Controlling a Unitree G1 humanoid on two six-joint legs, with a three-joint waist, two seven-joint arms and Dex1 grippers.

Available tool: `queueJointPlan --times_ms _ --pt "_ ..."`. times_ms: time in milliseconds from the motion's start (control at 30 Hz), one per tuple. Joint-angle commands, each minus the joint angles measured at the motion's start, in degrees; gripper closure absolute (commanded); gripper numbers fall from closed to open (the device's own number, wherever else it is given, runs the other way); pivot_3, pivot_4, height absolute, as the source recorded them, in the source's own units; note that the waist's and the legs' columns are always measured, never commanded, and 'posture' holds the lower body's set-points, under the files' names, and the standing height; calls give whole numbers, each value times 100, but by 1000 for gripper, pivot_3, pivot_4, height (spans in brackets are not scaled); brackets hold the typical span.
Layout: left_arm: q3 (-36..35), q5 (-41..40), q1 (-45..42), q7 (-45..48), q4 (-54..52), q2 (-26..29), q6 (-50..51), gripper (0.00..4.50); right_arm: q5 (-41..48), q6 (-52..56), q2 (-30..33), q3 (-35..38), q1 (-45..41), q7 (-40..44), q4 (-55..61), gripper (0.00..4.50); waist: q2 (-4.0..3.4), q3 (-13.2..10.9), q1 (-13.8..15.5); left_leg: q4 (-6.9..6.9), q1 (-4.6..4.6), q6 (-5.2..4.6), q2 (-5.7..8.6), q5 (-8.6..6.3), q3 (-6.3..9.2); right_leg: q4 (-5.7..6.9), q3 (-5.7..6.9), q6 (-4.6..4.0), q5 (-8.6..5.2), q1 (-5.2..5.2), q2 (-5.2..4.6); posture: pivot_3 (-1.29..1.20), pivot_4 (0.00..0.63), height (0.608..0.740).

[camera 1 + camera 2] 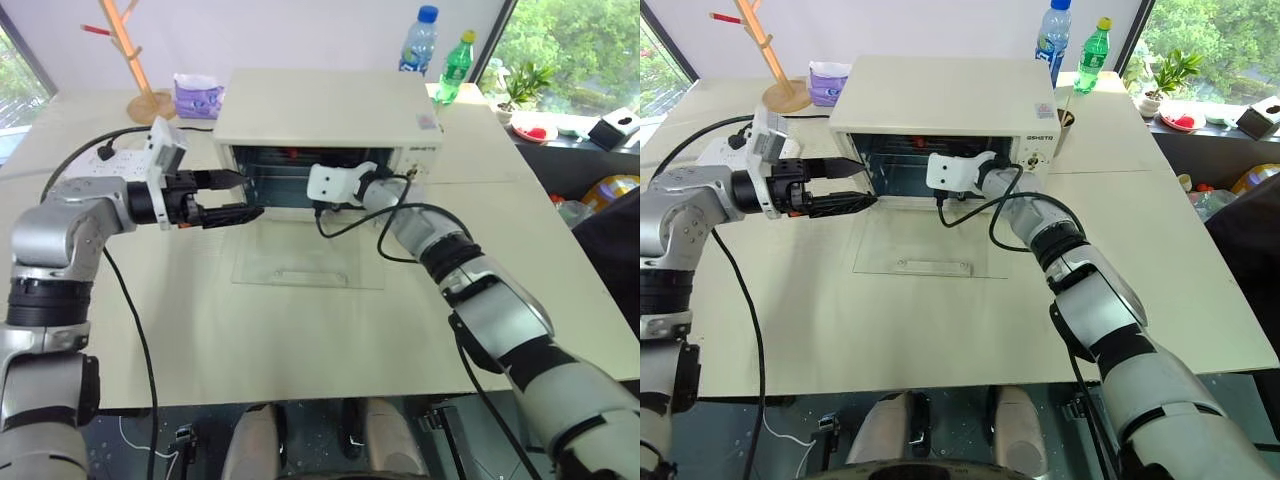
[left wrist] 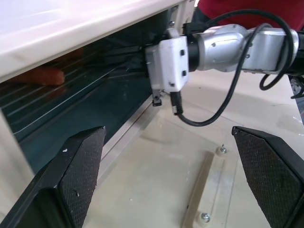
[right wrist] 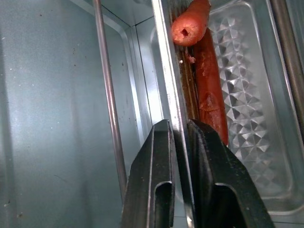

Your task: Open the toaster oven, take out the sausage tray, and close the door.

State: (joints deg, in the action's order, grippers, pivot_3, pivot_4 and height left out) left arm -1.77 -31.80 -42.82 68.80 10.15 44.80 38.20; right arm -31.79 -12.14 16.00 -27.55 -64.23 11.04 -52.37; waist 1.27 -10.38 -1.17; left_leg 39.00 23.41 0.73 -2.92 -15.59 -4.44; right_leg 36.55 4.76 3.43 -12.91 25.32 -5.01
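Observation:
The cream-white toaster oven stands at the back of the table. Its glass door lies flat on the table in front of it, handle nearest me. My right gripper reaches into the oven and is shut on the thin metal rim of the sausage tray. Reddish sausages lie on the tray just past the fingertips. My left gripper is open and holds nothing. It hovers at the left side of the oven mouth, above the door's left edge. One sausage shows deep inside in the left wrist view.
Behind the oven stand a blue-capped bottle and a green bottle. At the back left are a wooden rack, a purple pack and a power strip. Cables hang from both wrists.

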Motion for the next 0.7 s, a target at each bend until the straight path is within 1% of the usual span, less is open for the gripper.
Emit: queueJointPlan --times_ms 33,233,367,500,700 --pt "107 232 -384 257 457 -24 -304 0 27 52 65 131 135 94 605 4017 0 0 6 0 0 0 0 0 0 0 0 0 0 0 0 0 150 722" --pt "335 680 -1023 597 1564 -225 -778 0 104 570 196 293 907 529 2157 4017 1 0 12 0 2 0 0 0 -2 1 0 0 0 2 0 0 150 722" --pt "376 910 -1333 775 2108 -347 -1028 0 47 946 334 389 1324 869 3170 4017 1 1 21 1 1 -1 0 0 -1 10 1 1 0 4 1 0 150 722" --pt "400 1075 -1528 889 2495 -442 -1235 0 53 1259 536 506 1756 1233 4118 4017 1 0 45 6 1 -1 1 0 1 18 1 0 -1 4 0 0 150 722" --pt "390 1242 -1699 995 2878 -517 -1445 0 105 1650 806 648 2317 1725 5076 4017 3 2 51 11 1 -1 2 0 2 21 1 1 -1 4 -1 0 150 722"
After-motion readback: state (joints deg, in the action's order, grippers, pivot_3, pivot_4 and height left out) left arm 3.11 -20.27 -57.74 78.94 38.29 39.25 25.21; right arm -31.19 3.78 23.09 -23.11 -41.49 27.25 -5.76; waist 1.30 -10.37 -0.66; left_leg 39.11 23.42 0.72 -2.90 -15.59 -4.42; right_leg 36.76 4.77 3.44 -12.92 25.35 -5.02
